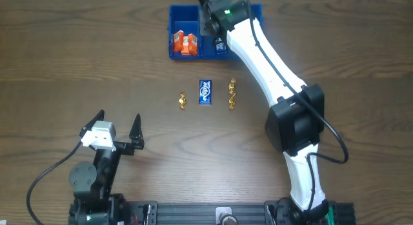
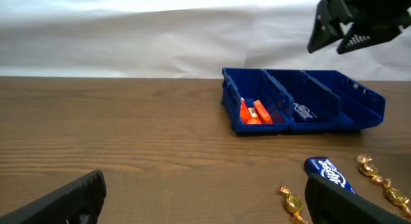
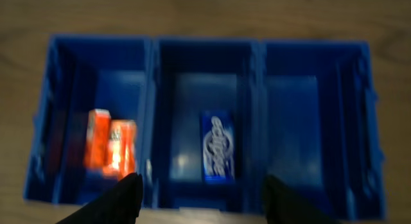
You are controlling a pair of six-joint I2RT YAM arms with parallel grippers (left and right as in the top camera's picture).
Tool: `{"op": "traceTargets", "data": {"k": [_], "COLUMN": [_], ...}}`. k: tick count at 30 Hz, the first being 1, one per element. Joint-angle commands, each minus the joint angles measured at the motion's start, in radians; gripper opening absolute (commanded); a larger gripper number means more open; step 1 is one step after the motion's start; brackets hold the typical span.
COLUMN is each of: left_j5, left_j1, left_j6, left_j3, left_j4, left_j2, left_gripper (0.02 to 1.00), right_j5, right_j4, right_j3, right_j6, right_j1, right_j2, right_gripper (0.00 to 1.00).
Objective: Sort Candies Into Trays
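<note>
From above, the right gripper (image 1: pixel 210 22) hangs over the blue tray (image 1: pixel 184 8) at the far side of the worktop (image 1: pixel 77 64). The left gripper (image 1: pixel 118 125) sits near its own base, fingers spread and holding nothing. Between them lie a loose blue candy (image 1: pixel 205 91), a single gold candy (image 1: pixel 182 100) to its left, and a pair of gold candies (image 1: pixel 231 87) to its right, almost end to end. That closeness is the main hazard. Closing on one of the pair would likely nudge or drag the other. The twisted wrappers also give little to pinch, so a candy could slip out on the way. The worktop is dark brown wood grain, with a black rail along the near edge.

In the left wrist view, the tray's dividers look low beside the height of the right gripper. A candy let go from up there might bounce over a divider into the wrong compartment. The loose blue candy lies flat, so fingers coming down on it may skid on the wood instead of catching it. A plain white backdrop stands behind the worktop.

In the right wrist view, the right gripper's fingers are wide apart and empty above the tray. Orange candies (image 3: pixel 110 148) sit in one end compartment and a sorted blue candy (image 3: pixel 217 146) in the middle. The other end compartment is bare and is probably meant for the gold ones.
</note>
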Motion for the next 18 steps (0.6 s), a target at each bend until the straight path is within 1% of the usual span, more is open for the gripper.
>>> {"op": "traceTargets", "data": {"k": [1,5,8,10,12,13,15,18], "left_j5": [0.020,0.020,0.020,0.020,0.020,0.020,0.020,0.020], "left_j1": [-0.003,-0.003,-0.003,-0.003,-0.003,-0.003,-0.003,-0.003], "left_j6": [0.018,0.017,0.017,0.017,0.017,0.018,0.018,0.017], "left_j3": [-0.021,-0.021,-0.021,-0.021,-0.021,-0.021,-0.021,-0.021], "left_j4": [-0.030,-0.030,-0.030,-0.030,-0.030,-0.030,-0.030,-0.030], "left_j2": [-0.006,-0.006,-0.006,-0.006,-0.006,-0.006,-0.006,-0.006], "left_gripper": [0.996,0.998,0.996,0.998,0.996,0.998,0.998,0.998], "right_j5": [0.026,-0.003,-0.026,-0.048,-0.085,-0.099,-0.100,-0.107], "right_j4": [-0.177,-0.376,-0.505,-0.528,-0.521,-0.512,-0.496,-0.447], "right_j3": [0.150,0.180,0.170,0.141,0.091,0.063,0.006,-0.094], "right_j6": [0.006,0.100,0.183,0.203,0.208,0.217,0.253,0.294], "right_j1": [0.024,0.064,0.104,0.120,0.146,0.158,0.177,0.189], "right_j2": [-0.045,-0.091,-0.093,-0.093,-0.093,-0.093,-0.093,-0.093], "right_gripper": [0.610,0.612,0.643,0.652,0.687,0.741,0.827,0.833]}}
